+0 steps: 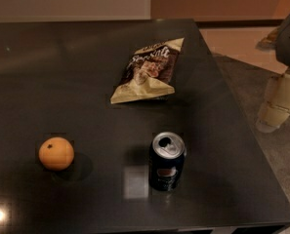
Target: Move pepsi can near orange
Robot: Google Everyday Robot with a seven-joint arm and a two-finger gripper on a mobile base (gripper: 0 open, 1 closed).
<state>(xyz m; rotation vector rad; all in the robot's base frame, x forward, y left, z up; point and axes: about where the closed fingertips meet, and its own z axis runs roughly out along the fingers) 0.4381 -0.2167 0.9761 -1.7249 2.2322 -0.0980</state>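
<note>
1. On the dark table [61,57], near its front edge, the pepsi can [167,161] is standing upright.
2. The orange [56,153] is sitting well apart from it, toward the view's left.
3. A chip bag [147,72] is lying farther back.
4. The gripper [277,106] is hanging beyond the table's right edge, touching nothing; it is spread wide open.
</note>
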